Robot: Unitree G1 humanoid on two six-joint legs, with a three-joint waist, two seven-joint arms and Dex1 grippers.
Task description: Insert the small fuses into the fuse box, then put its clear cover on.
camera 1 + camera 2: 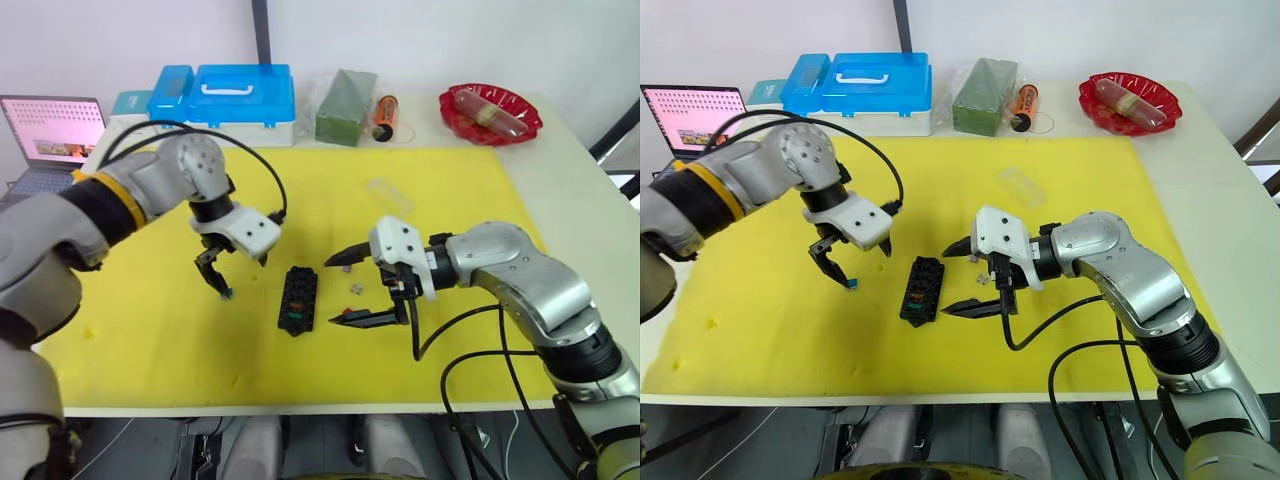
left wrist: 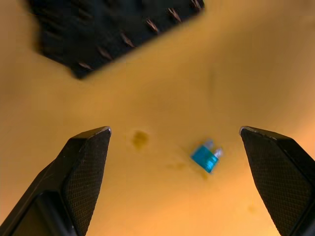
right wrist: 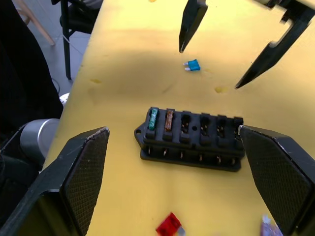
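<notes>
The black fuse box (image 1: pixel 298 300) lies mid-mat, with a green fuse (image 3: pixel 153 118) and an orange fuse (image 3: pixel 169 119) seated in two end slots. A blue fuse (image 2: pixel 205 156) lies loose on the mat to the box's left. My left gripper (image 1: pixel 215 275) hangs open right over it, its fingers (image 2: pixel 83 172) straddling the fuse without touching. My right gripper (image 1: pixel 340 290) is open at the box's right side, nothing between its fingers. A red fuse (image 3: pixel 170 227) and a purple fuse (image 3: pixel 268 227) lie on the mat near it. The clear cover (image 1: pixel 390 195) rests farther back.
A yellow mat (image 1: pixel 480 180) covers the table. Along the back edge stand a blue-lidded case (image 1: pixel 225 100), a wrapped green block (image 1: pixel 345 108), an orange cylinder (image 1: pixel 385 118) and a red bowl (image 1: pixel 490 115). A laptop (image 1: pixel 50 130) sits far left.
</notes>
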